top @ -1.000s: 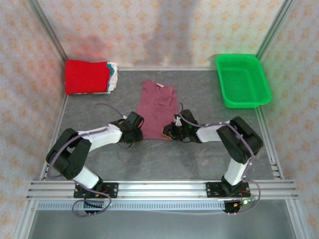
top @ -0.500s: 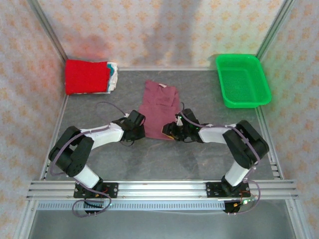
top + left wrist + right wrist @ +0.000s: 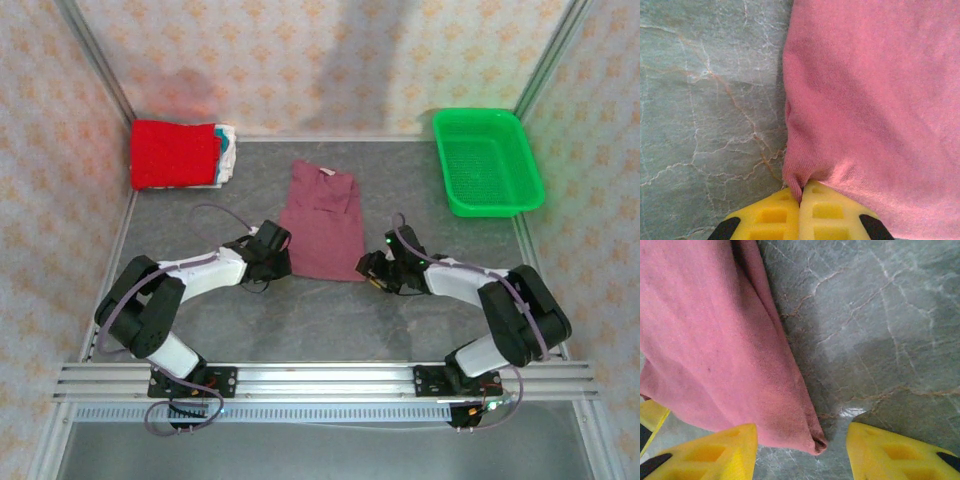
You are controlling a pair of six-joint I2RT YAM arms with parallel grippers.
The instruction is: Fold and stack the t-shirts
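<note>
Maroon t-shirt: It lies flat in the middle of the grey table, with the collar to the far side and the hem toward the arm bases. It looks narrow, so I judge its sides are already folded in.

Left gripper: The yellow pads are pressed together on the near left corner of the hem, and a small pleat of cloth goes in between them. In the top view this gripper sits just at that edge.

Right gripper: The fingers are spread. The near right corner of the shirt lies between them on the table, but nothing clamps it.

Reason for this placing: There is one gripper at each hem corner, so I think the hem is meant to be carried up to the collar for the cross fold.

Folded stack: A bright red shirt lies on whitish ones in the far left corner, well apart from the maroon one. I take it as the place for this shirt afterwards.

Green basket: It stands at the far right and has no part in this step.

Risk: Only one corner is pinched. If I lift now, I expect the cloth to skew, so I would shut the right fingers first.
</note>
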